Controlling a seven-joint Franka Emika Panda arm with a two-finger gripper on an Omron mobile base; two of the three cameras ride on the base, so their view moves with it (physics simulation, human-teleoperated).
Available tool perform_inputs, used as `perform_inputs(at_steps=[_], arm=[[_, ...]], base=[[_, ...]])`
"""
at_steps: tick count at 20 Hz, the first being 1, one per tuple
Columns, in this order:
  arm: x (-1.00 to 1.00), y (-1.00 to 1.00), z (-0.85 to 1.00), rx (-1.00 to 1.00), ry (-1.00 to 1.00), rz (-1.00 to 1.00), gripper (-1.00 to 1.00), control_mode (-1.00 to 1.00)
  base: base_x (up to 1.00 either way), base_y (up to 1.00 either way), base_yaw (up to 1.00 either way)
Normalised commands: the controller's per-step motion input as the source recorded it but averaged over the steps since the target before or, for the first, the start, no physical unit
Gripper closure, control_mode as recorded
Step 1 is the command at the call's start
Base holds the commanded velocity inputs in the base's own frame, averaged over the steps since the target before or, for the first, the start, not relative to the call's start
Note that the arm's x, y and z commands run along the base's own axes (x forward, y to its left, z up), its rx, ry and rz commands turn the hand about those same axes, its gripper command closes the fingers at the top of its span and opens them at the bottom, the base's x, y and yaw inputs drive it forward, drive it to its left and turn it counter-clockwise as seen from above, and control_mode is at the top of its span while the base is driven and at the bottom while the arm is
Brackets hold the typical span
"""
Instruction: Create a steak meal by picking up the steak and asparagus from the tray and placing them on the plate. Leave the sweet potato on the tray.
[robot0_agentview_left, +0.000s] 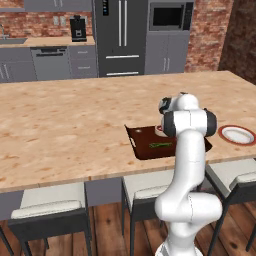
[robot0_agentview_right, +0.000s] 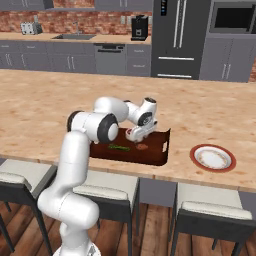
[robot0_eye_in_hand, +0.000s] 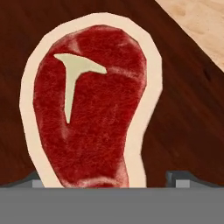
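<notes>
I have the gripper (robot0_agentview_right: 138, 140) low over the tray (robot0_agentview_right: 159, 150), jaws spread wide and holding nothing. In the hand view the steak (robot0_eye_in_hand: 89, 105) lies flat on the dark wood of the tray straight ahead of the gripper, its narrow end running down between the two finger tips (robot0_eye_in_hand: 177, 178), one tip on each side of the meat. I cannot tell from here whether the tips touch the tray floor or the steak's fatty rim. A pale T-shaped bone mark shows in the upper part of the slab.

From the right base view the steak (robot0_agentview_right: 142, 147) sits just under the gripper, near the middle of the tray, at its back. The asparagus (robot0_agentview_right: 119, 147) lies on the same tray to the gripper's left, apart from the steak. In the left base view I see the asparagus (robot0_agentview_left: 160, 145) near the tray's front rim, with my own arm covering the right part of the tray (robot0_agentview_left: 137, 139) beside it.

The plate (robot0_agentview_right: 212, 158) rests on the worktop (robot0_agentview_right: 45, 105) well off to the gripper's right, clear of the tray, with nothing on it. I cannot make out the sweet potato from these angles.
</notes>
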Motion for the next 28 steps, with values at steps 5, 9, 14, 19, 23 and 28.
perform_inputs(at_steps=[5, 9, 14, 19, 23, 28], arm=[[0.00, 0.38, 0.00, -0.05, -0.03, 0.00, -1.00, -1.00], [0.00, 0.29, 0.00, -0.05, -0.03, 0.00, -1.00, -1.00], [0.02, 0.04, -0.02, 0.00, 0.00, 0.00, 1.00, -1.00], [-0.17, -0.25, 0.27, 0.03, 0.00, 0.00, 1.00, -1.00], [-0.18, -0.56, 0.81, 0.06, -0.03, 0.00, 1.00, -1.00], [-0.45, -0.83, 0.68, 0.00, -0.01, -0.03, 1.00, -1.00]], base=[[0.00, 0.00, 0.00], [0.00, 0.00, 0.00], [0.00, 0.00, 0.00], [0.00, 0.00, 0.00], [0.00, 0.00, 0.00], [0.00, 0.00, 0.00]])
